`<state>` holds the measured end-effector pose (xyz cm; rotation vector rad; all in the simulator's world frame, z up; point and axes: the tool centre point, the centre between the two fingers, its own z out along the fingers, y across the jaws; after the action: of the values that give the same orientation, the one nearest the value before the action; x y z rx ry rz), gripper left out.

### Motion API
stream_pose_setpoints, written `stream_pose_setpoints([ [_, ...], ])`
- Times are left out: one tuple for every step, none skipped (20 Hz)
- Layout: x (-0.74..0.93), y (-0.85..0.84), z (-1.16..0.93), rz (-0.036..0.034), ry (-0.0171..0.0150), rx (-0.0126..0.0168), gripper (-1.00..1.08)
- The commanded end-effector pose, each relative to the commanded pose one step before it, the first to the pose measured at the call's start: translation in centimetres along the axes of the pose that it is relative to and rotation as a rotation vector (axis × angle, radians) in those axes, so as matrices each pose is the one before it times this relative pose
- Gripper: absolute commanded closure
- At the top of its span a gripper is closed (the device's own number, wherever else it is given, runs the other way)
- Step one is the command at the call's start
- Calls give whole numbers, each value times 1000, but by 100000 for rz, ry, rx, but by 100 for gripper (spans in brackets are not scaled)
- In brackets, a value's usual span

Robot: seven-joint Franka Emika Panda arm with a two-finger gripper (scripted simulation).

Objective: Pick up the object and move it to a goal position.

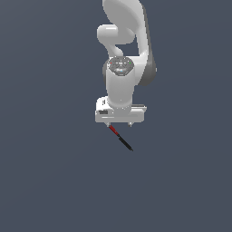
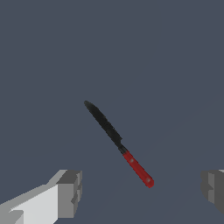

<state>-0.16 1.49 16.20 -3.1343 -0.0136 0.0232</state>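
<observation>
In the exterior view the gripper (image 1: 119, 124) hangs just above the object (image 1: 120, 137), a thin knife lying flat on the plain grey surface (image 1: 45, 181), red end nearest the fingers; nothing is lifted yet, so the grasp, the lift and the carry all remain, and no goal marker shows. In the wrist view the fingers (image 2: 69, 192) are spread wide, the knife's red end between them, untouched. No writing or labels anywhere.

I've got the arm (image 1: 121, 54) folded over and pointing straight down, wrist vertical. My gripper (image 1: 119, 124) hangs low with its jaws spread wide, both fingertips (image 2: 70, 192) apart and gripping nothing.
</observation>
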Motion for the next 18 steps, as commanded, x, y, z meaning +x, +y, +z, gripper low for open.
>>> stream_pose_setpoints([
  [0,1,0,0,0,0,-92],
  [31,5,-10,1,62,-30,-92],
  [76,12,-81,9,265,-125,-92],
  [133,24,-108,16,395,-185,-92],
  [185,32,-155,29,556,-258,-92],
  [236,41,-202,50,717,-328,-92],
  [254,44,-216,75,763,-344,-92],
  [202,35,-178,86,610,-271,-92],
  [149,26,-132,90,442,-194,-92],
  [93,16,-89,87,280,-120,-92],
  [37,7,-42,69,111,-46,-92],
  [-13,-1,18,17,-61,28,-92],
  [-46,-10,42,-87,-118,48,-92],
  [-32,-2,66,-254,-81,24,-92],
  [-13,-1,83,-447,-15,-15,-92],
  [-11,-2,106,-605,0,-28,-92],
  [-18,-1,133,-743,-12,-29,-92],
  [-27,-2,161,-875,-30,-25,-92],
])
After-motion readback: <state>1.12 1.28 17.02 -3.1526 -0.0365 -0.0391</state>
